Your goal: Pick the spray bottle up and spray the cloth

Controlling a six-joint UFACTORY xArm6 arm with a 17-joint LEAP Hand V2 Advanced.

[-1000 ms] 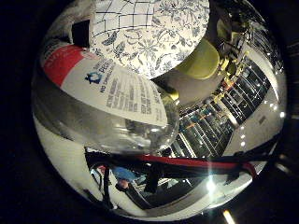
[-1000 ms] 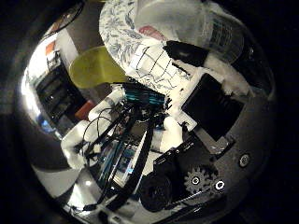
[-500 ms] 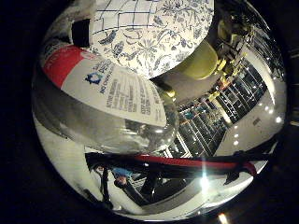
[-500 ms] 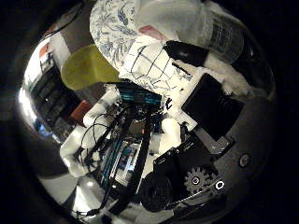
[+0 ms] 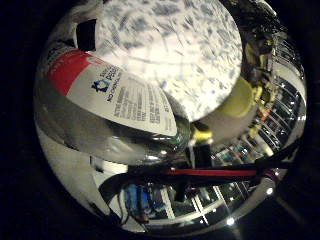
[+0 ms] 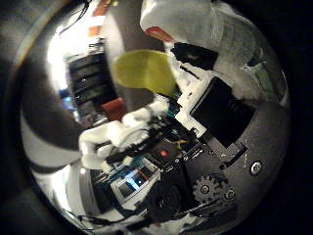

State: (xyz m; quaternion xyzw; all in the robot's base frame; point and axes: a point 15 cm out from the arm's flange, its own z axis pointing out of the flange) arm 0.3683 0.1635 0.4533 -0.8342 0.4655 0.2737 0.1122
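Between the earlier frames and this one, the patterned cloth (image 5: 170, 55) grew to fill much more of the little finger side palm view and blurred, while in the thumb side view it slid almost out of sight; since both views shifted whole, we read that as the hand (image 6: 215, 122) swinging and closing on the cloth, not the cloth moving. Across all 3 moments the spray bottle (image 5: 110, 110) kept the same place against the palm, its red and white label just as large, so the grip had not slipped. We saw white fingers (image 6: 117, 137) curled inward in the thumb side view, and the bottle's pale body pressed against the hand's black parts, so we judged the fingers clamped round the bottle. A yellow-green object (image 6: 142, 71) lay near the cloth; we could not tell what it was. Nor could we make out the nozzle, so its aim remained unknown to us. Our judgement was that lifting was done and the carry toward the cloth was nearly over; what remained was to point the nozzle at the cloth and squeeze the trigger, with the risk of spraying wide if the aim was off.
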